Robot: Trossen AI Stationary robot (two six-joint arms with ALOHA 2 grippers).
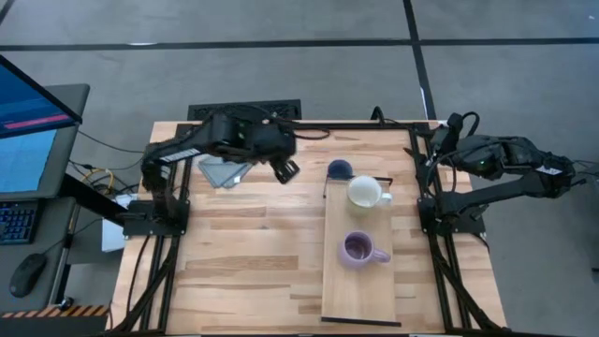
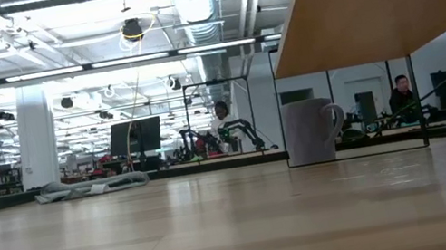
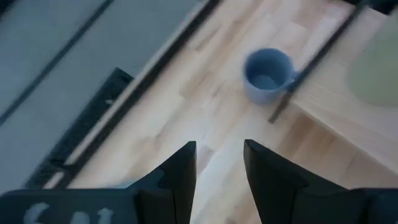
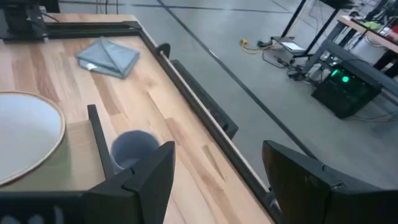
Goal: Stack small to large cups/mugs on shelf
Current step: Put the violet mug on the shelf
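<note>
Overhead, the slatted wooden tabletop (image 1: pixel 253 253) is filling the middle of the frame, and the shelf (image 1: pixel 360 281), a pale narrow plank, is lying along its right-centre, running from the middle down to the lower edge.

Next in size, the left arm is reaching across the upper centre, its left gripper (image 1: pixel 286 170) hanging above bare table just left of the shelf's upper end; in its wrist view the two dark fingers (image 3: pixel 180 180) are standing apart with a gap between them, pinching nothing. The right arm is waiting folded at the upper right, off the table's right edge, and the right gripper (image 4: pixel 217 180) is showing its fingers spread wide and empty.

A grey folded cloth (image 1: pixel 225 171) is lying at the upper left of the table, partly under the left arm.

Of the mugs, the cream-white mug (image 1: pixel 365 192) is sitting on the shelf's upper part, handle pointing right. The lavender mug (image 1: pixel 358 249) is sitting on the shelf below it, well apart, handle also right. The slate blue mug (image 1: pixel 340 169) is standing on the table, just off the shelf's upper left corner.
</note>
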